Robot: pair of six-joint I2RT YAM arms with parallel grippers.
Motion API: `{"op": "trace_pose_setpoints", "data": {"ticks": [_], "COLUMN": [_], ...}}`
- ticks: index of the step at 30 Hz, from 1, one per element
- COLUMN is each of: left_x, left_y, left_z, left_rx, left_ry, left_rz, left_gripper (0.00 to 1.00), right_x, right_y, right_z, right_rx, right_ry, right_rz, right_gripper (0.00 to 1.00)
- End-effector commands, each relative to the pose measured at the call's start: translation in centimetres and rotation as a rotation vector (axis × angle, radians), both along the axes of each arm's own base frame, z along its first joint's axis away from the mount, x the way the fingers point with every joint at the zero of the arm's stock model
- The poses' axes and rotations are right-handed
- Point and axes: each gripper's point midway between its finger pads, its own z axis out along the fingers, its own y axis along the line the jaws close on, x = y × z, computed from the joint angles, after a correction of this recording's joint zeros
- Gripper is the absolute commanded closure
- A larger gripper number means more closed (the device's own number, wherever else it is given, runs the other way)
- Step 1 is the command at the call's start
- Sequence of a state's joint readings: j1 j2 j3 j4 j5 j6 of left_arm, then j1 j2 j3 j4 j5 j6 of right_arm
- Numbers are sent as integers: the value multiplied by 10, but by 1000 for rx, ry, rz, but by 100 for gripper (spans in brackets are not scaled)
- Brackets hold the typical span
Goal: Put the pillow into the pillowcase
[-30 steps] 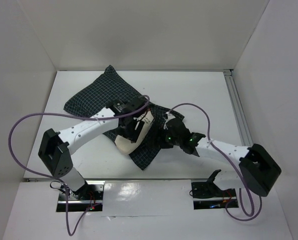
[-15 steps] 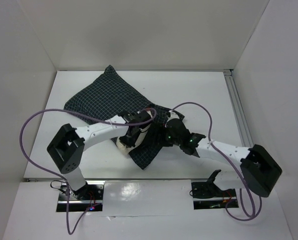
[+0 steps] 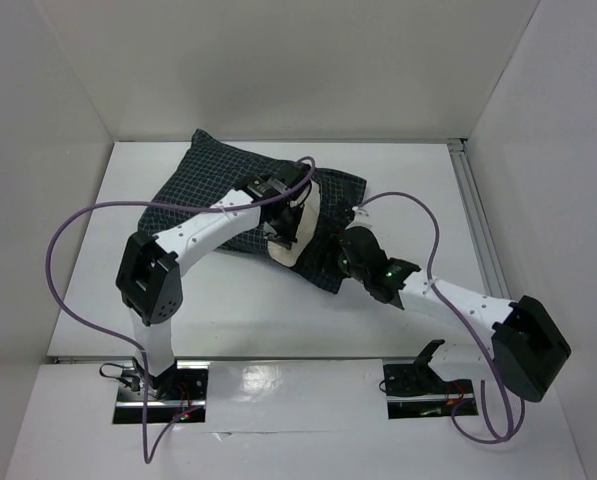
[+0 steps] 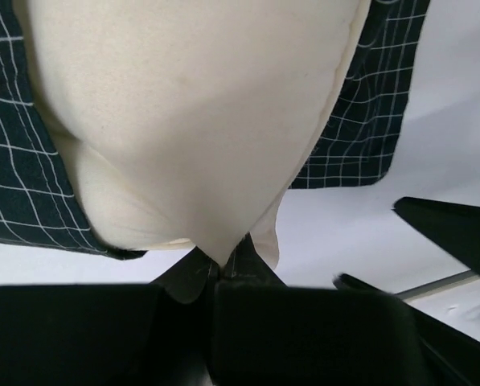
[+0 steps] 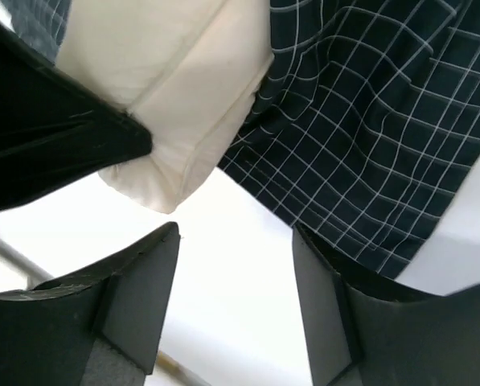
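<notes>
Left arm (image 3: 203,228): white shell links, black blocky joint housing (image 3: 150,285), row of small dark screws along link behind hand. Left purple cable (image 3: 88,214): thin, wide loop from base end up to wrist. Left gripper (image 4: 223,269): matte black body, black fingers. Right arm (image 3: 458,298): same white links, bigger black housing (image 3: 533,345) far behind hand, green light (image 3: 386,271) lit just behind hand. Right purple cable (image 3: 403,194): arches over wrist. Right gripper (image 5: 235,241): dark grey wedge fingers (image 5: 139,297), flat inner faces.
</notes>
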State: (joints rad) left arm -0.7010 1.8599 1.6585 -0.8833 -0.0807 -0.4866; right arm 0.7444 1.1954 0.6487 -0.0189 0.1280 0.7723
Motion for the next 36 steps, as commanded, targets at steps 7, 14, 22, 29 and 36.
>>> {"op": "trace_pose_setpoints", "data": {"ticks": [7, 14, 22, 29, 36], "left_x": [42, 46, 47, 53, 53], "left_y": [-21, -20, -23, -22, -22], "left_z": [20, 18, 17, 19, 19], "left_rx": [-123, -124, -129, -131, -131], "left_ry": [-42, -31, -29, -39, -39], "left_rz": [33, 38, 25, 26, 26], "left_gripper": [100, 100, 100, 100, 100], "right_x": [75, 107, 128, 130, 138], "right_y": [-14, -22, -20, -13, -9], "right_z": [28, 18, 10, 7, -13], "right_rx": [35, 59, 94, 101, 66], "right_ry": [-118, -93, -82, -78, -29], "right_rz": [-285, -322, -311, -279, -290], "right_gripper": [39, 39, 41, 42, 49]}}
